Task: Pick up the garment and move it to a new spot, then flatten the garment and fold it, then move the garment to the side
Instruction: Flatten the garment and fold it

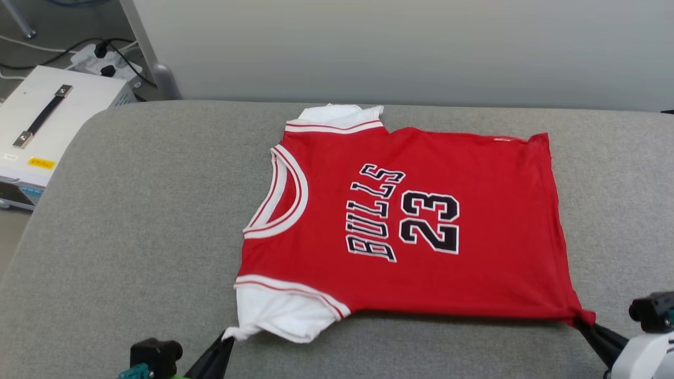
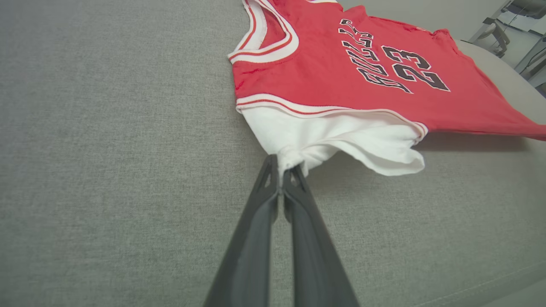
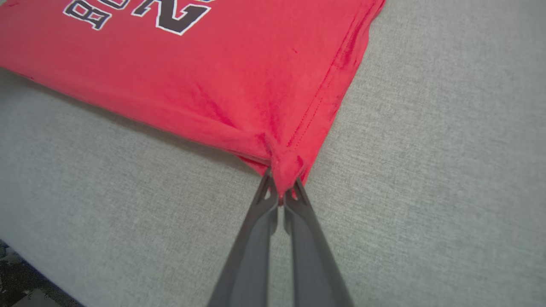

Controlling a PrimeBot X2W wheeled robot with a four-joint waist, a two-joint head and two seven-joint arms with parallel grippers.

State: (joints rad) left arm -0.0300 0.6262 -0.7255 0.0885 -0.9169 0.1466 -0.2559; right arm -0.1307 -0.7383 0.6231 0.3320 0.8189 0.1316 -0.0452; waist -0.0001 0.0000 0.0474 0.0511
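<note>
Red cloth with two white short sleeves, red-and-white striped trim and black, white-edged lettering "BULLS 23": this one garment lies spread front-up on the broad grey woven-fabric padded surface. It sits around the middle and toward the right, with the collar toward the robot's left and the hem toward its right. The far white sleeve lies partly folded at the garment's far edge. The near white sleeve is drawn out to a point.

Two grippers are at work, one at each near corner. The left gripper, with its two long dark fingers pressed together, is clamped on the tip of the near sleeve. The left wrist view shows the white cloth bunched between its tips. The right gripper is likewise closed, pinching the near corner of the red hem, and the right wrist view shows that corner gathered into creases at its tips. Between the two grips, the garment's near edge casts a shadow on the grey surface.

Beyond the surface's left end stands one white box-shaped device with a black strap handle and a yellow label. Behind the device are one white power strip carrying two black plugs, some loose cables, and one grey metal leg. All of these are well apart from the garment. A pale wall runs along the far side.
</note>
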